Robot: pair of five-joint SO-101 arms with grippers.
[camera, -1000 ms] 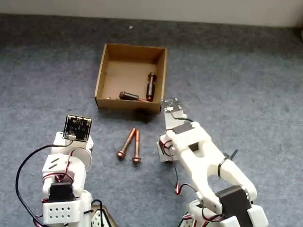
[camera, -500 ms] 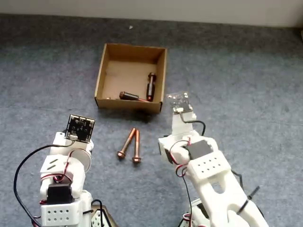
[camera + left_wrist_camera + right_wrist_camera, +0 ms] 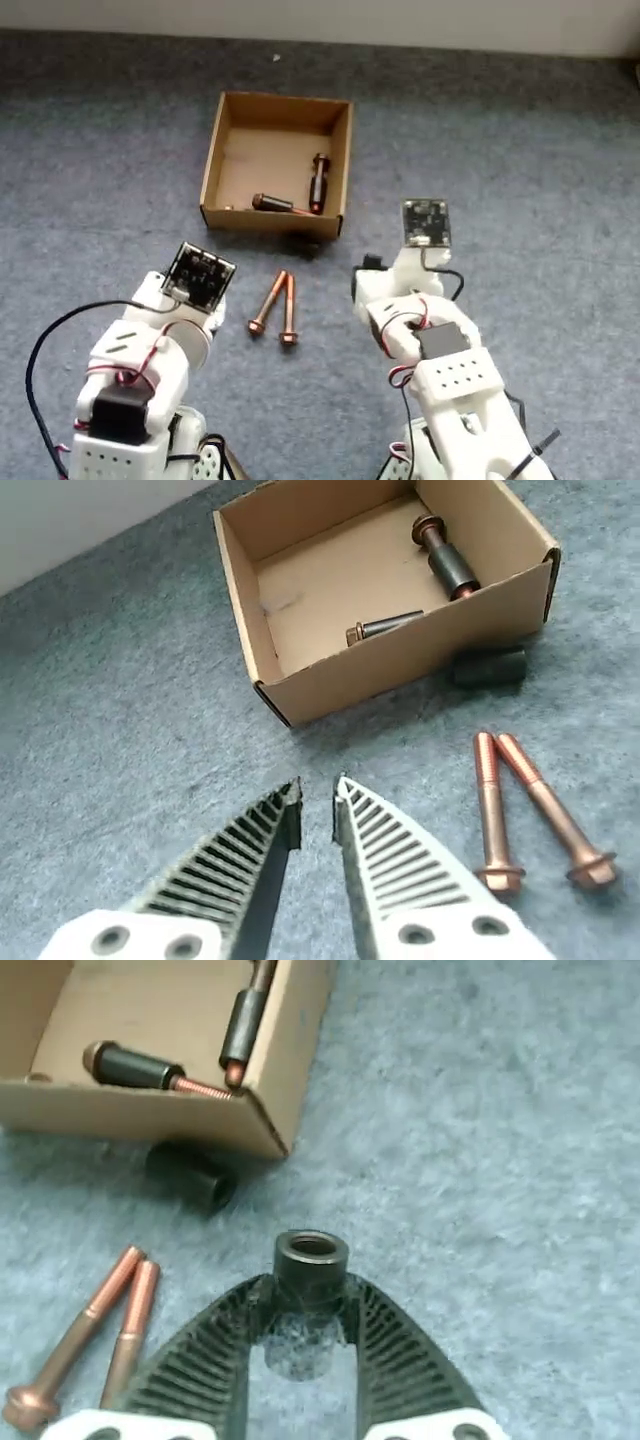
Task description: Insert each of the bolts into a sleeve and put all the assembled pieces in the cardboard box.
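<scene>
The right jaws are closed on a black sleeve [image 3: 312, 1258], pinched at their tips with its open bore showing. Its other end is hidden between the jaws, and I cannot tell whether it touches the surface. This sleeve sits right of the bolts and nearer than the box's near right corner. The left jaws stand slightly parted with nothing between them. They hang over bare carpet, near and left of the cardboard box [image 3: 240, 590].

A loose sleeve [image 3: 190, 1175] lies on its side just beside the box's near wall, towards the right corner. From above it is half lost in the box's shadow [image 3: 303, 243]. Near of it, two copper bolts [image 3: 268, 302] [image 3: 290, 310] lie side by side between the arms. Their threaded ends meet at the far side and their heads are slightly apart at the near side.

The box is open-topped and holds two assembled pieces. One [image 3: 319, 182] lies along the right wall, and its far end is cut off in the right wrist view. The other [image 3: 272, 203] lies along the near wall, with its threaded end hidden behind that wall from the left wrist.

The surface [image 3: 520, 170] is grey carpet. A pale strip of wall [image 3: 400, 20] runs along its far edge.
</scene>
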